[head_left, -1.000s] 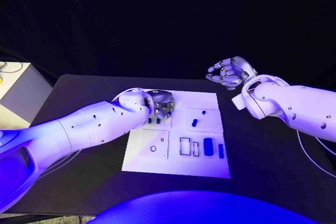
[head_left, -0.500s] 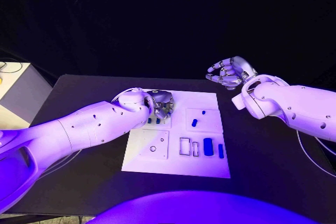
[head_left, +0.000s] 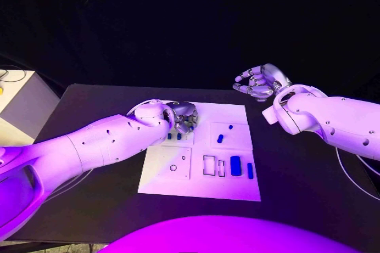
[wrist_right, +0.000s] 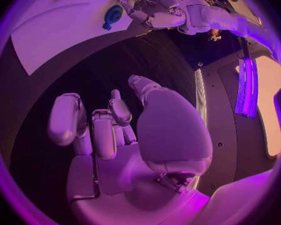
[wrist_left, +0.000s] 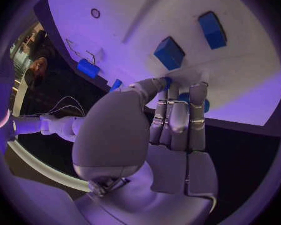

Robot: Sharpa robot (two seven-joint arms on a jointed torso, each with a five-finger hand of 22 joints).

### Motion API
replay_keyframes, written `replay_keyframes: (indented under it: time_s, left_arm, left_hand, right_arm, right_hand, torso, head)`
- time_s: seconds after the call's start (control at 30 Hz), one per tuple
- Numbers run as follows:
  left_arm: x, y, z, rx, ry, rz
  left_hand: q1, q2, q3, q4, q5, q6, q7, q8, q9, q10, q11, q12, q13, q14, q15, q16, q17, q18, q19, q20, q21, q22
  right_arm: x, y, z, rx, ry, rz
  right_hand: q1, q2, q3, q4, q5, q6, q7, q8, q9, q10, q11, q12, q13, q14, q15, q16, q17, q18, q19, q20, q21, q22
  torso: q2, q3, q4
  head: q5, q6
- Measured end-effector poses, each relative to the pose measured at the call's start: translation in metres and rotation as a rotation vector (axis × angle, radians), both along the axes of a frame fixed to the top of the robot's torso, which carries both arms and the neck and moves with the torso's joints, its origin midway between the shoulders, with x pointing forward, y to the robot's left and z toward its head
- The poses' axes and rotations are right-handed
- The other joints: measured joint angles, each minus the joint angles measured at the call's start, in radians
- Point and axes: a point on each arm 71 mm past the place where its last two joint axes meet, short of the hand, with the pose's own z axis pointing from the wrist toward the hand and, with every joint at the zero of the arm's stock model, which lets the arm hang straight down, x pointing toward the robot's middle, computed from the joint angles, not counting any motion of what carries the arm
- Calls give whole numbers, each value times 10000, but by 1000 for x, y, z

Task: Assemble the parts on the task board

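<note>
In the head view we see the left hand low over the far left part of the board, fingers curled down among small blue parts. We judge a pick or seating of one part is in hand there; we cannot tell from here whether anything is held. More parts lie on the board: a rounded oblong and a thin bar beside outlined slots. The right hand hangs well off the board, fingers curled in, holding nothing.

In the left wrist view the fingers press together at a round blue piece near the board's edge; a firm grip is unclear. Two blocky parts stand just beyond. The board is smooth, matt, white; the parts look like hard plastic. Next comes a careful pinch and lift.

In the right wrist view its fingers fold over bare table.
</note>
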Motion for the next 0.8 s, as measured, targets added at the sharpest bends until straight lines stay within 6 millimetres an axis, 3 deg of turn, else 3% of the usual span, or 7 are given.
replay_keyframes:
  time_s: [0.2, 0.53, 0.77, 0.8]
  left_arm:
    - [-3, 0, 4, -332, -258, -143]
    - [-7, 6, 24, -1239, -514, -275]
    - [-7, 20, 40, -1651, -592, -95]
    - [-6, 23, 41, -1668, -592, -45]
  left_hand:
    - [-29, 29, 180, -180, 50, 130, 19, -226, 59, 142, 140, -437, -55, 45, 46, 0, 0, 1, 48, 23, 140, 115]
    - [-163, 27, 192, -248, 49, 215, 15, -342, 186, 456, 28, -831, -116, 82, 9, 0, -31, 1, 48, 23, 179, 145]
    - [-183, 7, 165, -275, 49, 282, 10, -382, 186, 492, 61, -910, -114, 81, 9, 0, -74, 1, 48, 23, 179, 145]
    - [-215, -25, 165, -275, 49, 283, 10, -382, 186, 599, -40, -927, -114, 81, 9, 0, -74, 1, 48, 23, 179, 144]
  right_arm:
    - [0, 0, 0, 1, -1, 1]
    - [-1, -2, 0, -4, -2, -21]
    - [-1, -3, 0, -5, -1, -34]
    - [-1, -4, 0, -7, -1, -40]
  right_hand:
    - [0, 0, 0, 0, 0, 0, 0, 0, 0, 0, 0, 0, 0, 0, 0, 0, 0, 1, 0, 0, 0, -1]
    - [0, 0, 0, 0, 0, 0, 0, 0, 0, 0, 0, 0, -1, 0, 0, 0, 0, 0, 0, 0, 0, -2]
    - [0, 0, 0, 0, 0, 0, 0, 0, 0, 0, 0, 0, -2, 0, 0, 0, 0, 0, 0, 0, 0, -3]
    - [0, 0, 0, 0, 0, 0, 0, 0, 0, 0, 0, 0, -2, 0, 0, 0, 0, 0, 0, 0, 0, -3]
  torso:
    - [1, 0, 0]
    - [0, 3, 0]
    - [-6, 4, 0]
    - [-7, 4, 3]
  head:
    - [-1, 0]
    - [12, 0]
    - [9, 0]
    - [4, 0]
